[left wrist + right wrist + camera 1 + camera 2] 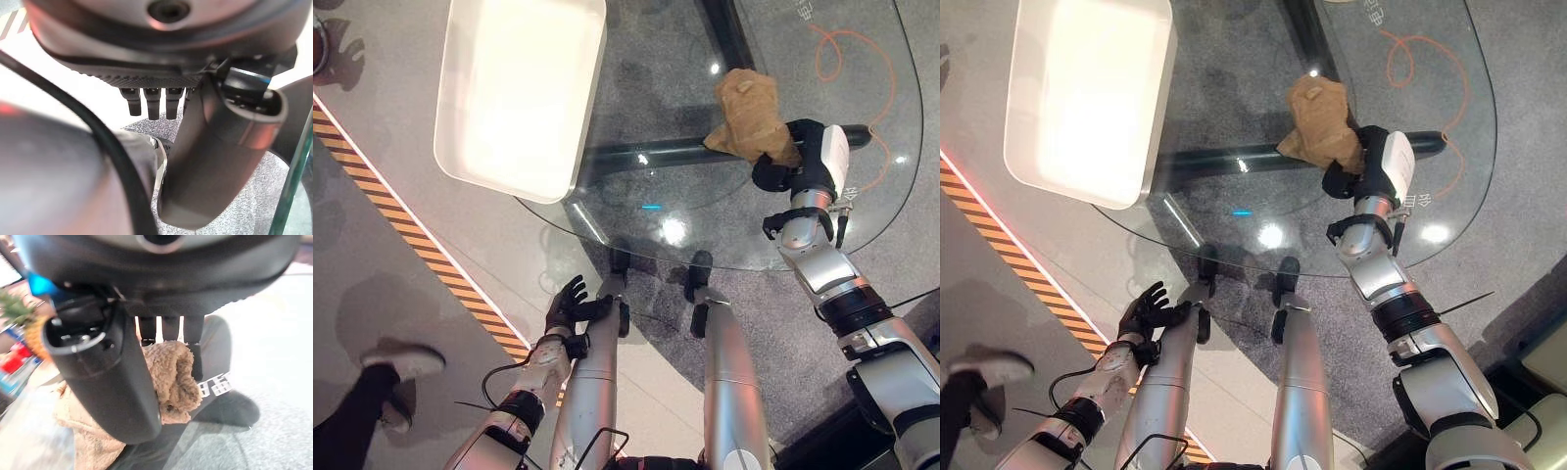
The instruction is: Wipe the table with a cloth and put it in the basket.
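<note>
We judged wiping underway: our right robot hand gripped the crumpled tan terry cloth on the round glass desk, mid-surface. Next, carry it toward the white rectangular basket at the desk's left edge. Left robot hand hung relaxed.

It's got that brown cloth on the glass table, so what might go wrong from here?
The right hand grips only one end of the cloth, so the loose bulk could slip free while wiping. The white basket overhangs the glass table at its far-left edge, so a long carry might drop the cloth or nudge the basket off.
</note>
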You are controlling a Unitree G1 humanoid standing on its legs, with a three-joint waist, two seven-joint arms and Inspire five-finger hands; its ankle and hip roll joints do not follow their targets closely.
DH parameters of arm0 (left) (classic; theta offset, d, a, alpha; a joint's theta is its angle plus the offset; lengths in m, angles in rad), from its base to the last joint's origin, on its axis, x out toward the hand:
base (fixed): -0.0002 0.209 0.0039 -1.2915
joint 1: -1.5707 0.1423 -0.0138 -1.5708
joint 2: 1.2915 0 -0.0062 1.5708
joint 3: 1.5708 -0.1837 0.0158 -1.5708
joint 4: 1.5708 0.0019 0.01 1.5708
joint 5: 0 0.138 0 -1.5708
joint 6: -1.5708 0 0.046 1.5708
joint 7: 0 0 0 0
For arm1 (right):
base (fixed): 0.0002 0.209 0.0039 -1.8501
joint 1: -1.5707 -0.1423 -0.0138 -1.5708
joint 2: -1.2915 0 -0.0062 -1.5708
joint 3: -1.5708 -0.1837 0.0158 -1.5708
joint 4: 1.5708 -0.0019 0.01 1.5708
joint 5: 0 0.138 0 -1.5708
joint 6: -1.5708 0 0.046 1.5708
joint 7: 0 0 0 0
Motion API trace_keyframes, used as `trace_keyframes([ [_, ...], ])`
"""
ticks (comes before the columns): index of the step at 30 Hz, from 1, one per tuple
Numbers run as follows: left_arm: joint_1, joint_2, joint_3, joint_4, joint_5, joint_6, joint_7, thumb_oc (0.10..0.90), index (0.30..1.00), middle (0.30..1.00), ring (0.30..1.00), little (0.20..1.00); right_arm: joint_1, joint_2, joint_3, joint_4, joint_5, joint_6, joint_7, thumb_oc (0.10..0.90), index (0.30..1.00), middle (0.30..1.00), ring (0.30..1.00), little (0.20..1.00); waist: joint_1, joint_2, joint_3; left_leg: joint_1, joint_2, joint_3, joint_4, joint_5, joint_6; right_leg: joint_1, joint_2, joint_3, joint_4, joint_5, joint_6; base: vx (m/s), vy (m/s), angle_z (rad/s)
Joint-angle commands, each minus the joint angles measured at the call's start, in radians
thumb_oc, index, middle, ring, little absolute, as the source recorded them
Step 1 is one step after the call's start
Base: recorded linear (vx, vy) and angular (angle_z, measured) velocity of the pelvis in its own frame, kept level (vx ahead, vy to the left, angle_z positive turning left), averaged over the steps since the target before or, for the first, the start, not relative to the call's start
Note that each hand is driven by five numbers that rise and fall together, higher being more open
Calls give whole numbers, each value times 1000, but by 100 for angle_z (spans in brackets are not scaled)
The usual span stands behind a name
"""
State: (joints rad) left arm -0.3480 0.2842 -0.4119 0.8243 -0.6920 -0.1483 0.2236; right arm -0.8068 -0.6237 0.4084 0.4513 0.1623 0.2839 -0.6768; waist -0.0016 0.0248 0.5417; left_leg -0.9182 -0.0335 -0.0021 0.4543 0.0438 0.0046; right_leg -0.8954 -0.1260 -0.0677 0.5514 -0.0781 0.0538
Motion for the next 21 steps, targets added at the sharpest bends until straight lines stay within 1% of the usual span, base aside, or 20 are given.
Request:
trace_keyframes([
  [1, 179, -28, -2, 8, -11, -21, -8, 800, 900, 900, 900, 900, 5, -120, -113, -81, 27, -86, -163, 100, 300, 300, 300, 200, 17, 14, -22, 33, -23, 84, 86, -174, 58, -24, 66, -39, -84, 102, -12, 0, 0, 0],
  [2, 182, -26, -2, 7, -14, -24, -9, 800, 900, 900, 900, 900, 13, -125, -122, -78, 42, -89, -186, 100, 300, 300, 300, 200, 16, 14, -22, 33, -24, 84, 84, -173, 58, -23, 68, -38, -87, 102, -12, -3, 10, -4],
  [4, 185, -24, 0, 7, -18, -28, -8, 800, 900, 900, 900, 900, 28, -131, -151, -54, 84, -116, -240, 100, 300, 300, 300, 200, 13, 13, -22, 37, -24, 85, 79, -174, 58, -19, 70, -35, -94, 103, -12, -37, 6, -6],
  [5, 169, -22, 5, 6, -19, -29, -8, 800, 900, 900, 900, 900, 19, -137, -167, -49, 97, -124, -253, 100, 300, 300, 300, 200, 7, 9, -22, 6, -28, 93, 68, -139, 63, -46, 64, -41, -112, 136, -20, -72, 1, -7],
  [10, 162, -20, 2, -6, -29, -25, 4, 800, 900, 900, 900, 900, 61, -138, -230, -16, 162, -199, -315, 100, 300, 300, 300, 200, -2, 9, -22, 7, -29, 95, 63, -141, 64, -44, 66, -37, -123, 141, -16, -20, 5, -5],
  [15, 159, -20, 0, -15, -36, -27, 6, 800, 900, 900, 900, 900, 67, -133, -250, -19, 192, -258, -319, 100, 300, 300, 300, 200, -3, 12, -22, 5, -32, 95, 62, -141, 64, -44, 68, -36, -126, 141, -15, 11, 3, -1],
  [16, 172, -22, -4, -14, -36, -24, 4, 800, 900, 900, 900, 900, 76, -130, -243, -19, 184, -262, -309, 100, 300, 300, 300, 200, 1, 16, -22, 36, -30, 85, 69, -172, 58, -18, 74, -30, -112, 111, -8, 0, 0, 0],
  [17, 156, -21, 0, -16, -35, -23, 6, 800, 900, 900, 900, 900, 63, -133, -247, -21, 179, -264, -304, 100, 300, 300, 300, 200, -3, 13, -22, 6, -33, 94, 60, -139, 63, -44, 68, -35, -127, 141, -15, 0, 0, 0],
  [19, 155, -26, -3, -18, -34, -19, 13, 800, 900, 900, 900, 900, 51, -127, -237, -42, 162, -251, -292, 100, 300, 300, 300, 200, -2, 15, -22, 7, -35, 93, 58, -138, 63, -43, 69, -34, -130, 142, -17, -3, 8, -1],
  [20, 169, -28, -7, -17, -33, -18, 14, 800, 900, 900, 900, 900, 59, -122, -229, -46, 160, -249, -290, 100, 300, 300, 300, 200, 3, 19, -22, 37, -33, 84, 65, -170, 58, -17, 74, -29, -116, 111, -9, 0, 0, 0],
  [21, 155, -29, -1, -15, -32, -20, 13, 800, 900, 900, 900, 900, 38, -121, -227, -56, 162, -249, -281, 100, 300, 300, 300, 200, 1, 16, -22, 9, -35, 92, 56, -137, 62, -42, 68, -34, -130, 140, -18, 0, 0, 0],
])
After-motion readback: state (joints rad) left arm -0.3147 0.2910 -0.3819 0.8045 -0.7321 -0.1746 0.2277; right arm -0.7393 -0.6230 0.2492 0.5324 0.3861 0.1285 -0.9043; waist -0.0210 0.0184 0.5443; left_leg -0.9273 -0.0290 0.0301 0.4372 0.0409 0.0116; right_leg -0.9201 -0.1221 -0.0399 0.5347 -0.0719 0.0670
